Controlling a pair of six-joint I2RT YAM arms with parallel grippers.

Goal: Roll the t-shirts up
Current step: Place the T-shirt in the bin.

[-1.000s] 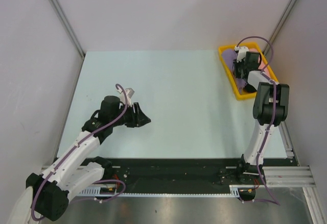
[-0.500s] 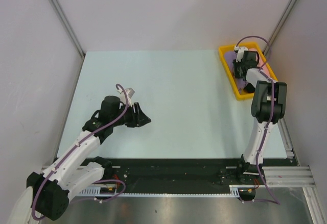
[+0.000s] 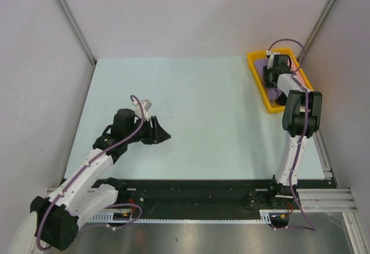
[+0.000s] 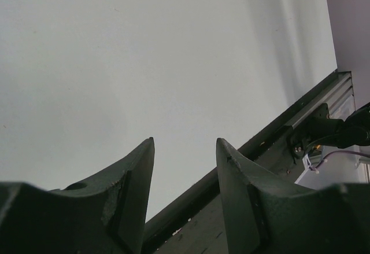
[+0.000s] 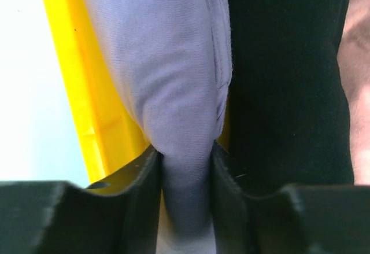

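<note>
Placing: the lavender t-shirt was pinched by the right gripper in the one-o'clock yellow bin; the left gripper was spread, empty. Letting go was judged next.

One t-shirt, two bundles, one bin

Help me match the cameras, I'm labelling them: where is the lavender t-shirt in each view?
Top external: the lavender t-shirt is at far right, inside the yellow bin, only partly visible.
Left wrist: not in it.
Right wrist: centre of the picture, pinched in the right hand.
Shared landmark: the yellow bin's wall, left of the shirt in both views.
</note>
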